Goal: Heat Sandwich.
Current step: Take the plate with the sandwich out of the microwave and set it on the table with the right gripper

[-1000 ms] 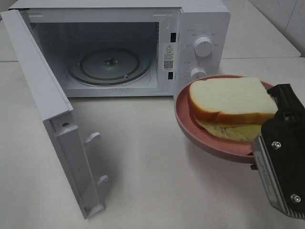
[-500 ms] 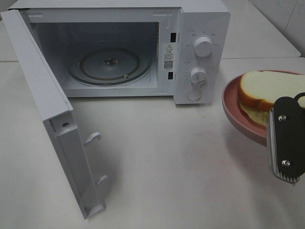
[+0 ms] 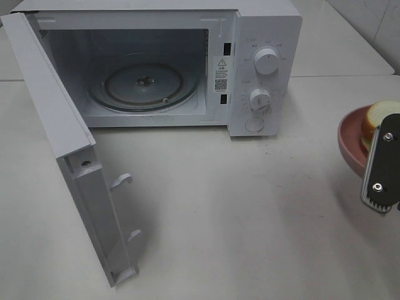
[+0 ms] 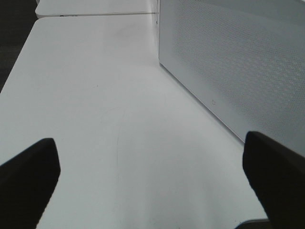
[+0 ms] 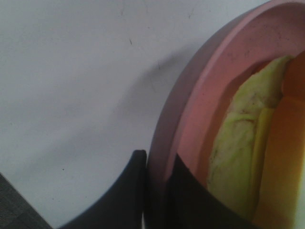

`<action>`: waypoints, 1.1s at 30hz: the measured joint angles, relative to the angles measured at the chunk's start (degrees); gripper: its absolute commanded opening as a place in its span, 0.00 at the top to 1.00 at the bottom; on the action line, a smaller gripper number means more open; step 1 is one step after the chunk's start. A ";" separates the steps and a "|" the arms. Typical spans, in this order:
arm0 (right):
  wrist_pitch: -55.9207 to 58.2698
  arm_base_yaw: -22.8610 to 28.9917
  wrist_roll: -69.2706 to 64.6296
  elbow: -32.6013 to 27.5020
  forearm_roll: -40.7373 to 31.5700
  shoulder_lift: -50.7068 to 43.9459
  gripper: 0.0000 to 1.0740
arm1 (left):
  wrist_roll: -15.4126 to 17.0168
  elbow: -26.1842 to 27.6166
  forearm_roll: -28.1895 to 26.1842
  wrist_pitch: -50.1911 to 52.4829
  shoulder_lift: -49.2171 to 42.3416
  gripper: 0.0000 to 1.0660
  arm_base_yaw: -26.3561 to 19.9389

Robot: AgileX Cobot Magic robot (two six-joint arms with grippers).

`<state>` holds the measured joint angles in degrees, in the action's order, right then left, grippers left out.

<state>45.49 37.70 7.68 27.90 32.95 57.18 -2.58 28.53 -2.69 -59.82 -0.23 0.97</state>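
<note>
Standing open on the white table (image 3: 250, 206), the microwave (image 3: 262, 37) shows its door (image 3: 62, 137) swung fully out to the left and its glass turntable (image 3: 144, 81) bare. Well off to the right of it, at the edge of the high view, the pink plate (image 3: 347, 139) is gripped by the right gripper (image 5: 155, 164), whose jaws are pinched narrow on the rim, one finger outside and one inside. On the plate sits the sandwich (image 3: 375, 115), its green-yellow filling close beside the inner finger in the wrist view. The left gripper (image 4: 150, 171) hangs with jaws spread wide and holding nothing, just beside the outer face of the door.

A thin pinch on one edge looks like the main risk: the plate could tilt or pivot in the jaws, and the sandwich could slide toward the low side. Carrying it in, the far rim could knock the control panel or the doorway frame if the path is cut too close.
</note>
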 measured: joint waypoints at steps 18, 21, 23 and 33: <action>1.38 0.00 -21.83 0.00 9.57 8.82 0.99 | 0.00 0.00 0.00 0.00 0.00 0.05 0.00; 0.11 0.00 -25.55 0.00 10.66 11.23 1.00 | 0.00 0.00 0.00 0.00 0.00 0.05 0.00; -0.46 0.00 -28.65 0.00 11.46 13.12 1.00 | 0.00 0.00 0.00 0.00 0.00 0.05 0.00; -0.86 -0.17 -47.44 4.07 16.67 22.52 1.00 | 0.00 0.00 0.00 0.00 0.00 0.05 0.00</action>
<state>44.63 37.53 -39.76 31.97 49.62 79.70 -2.58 28.53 -2.69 -59.82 -0.23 0.97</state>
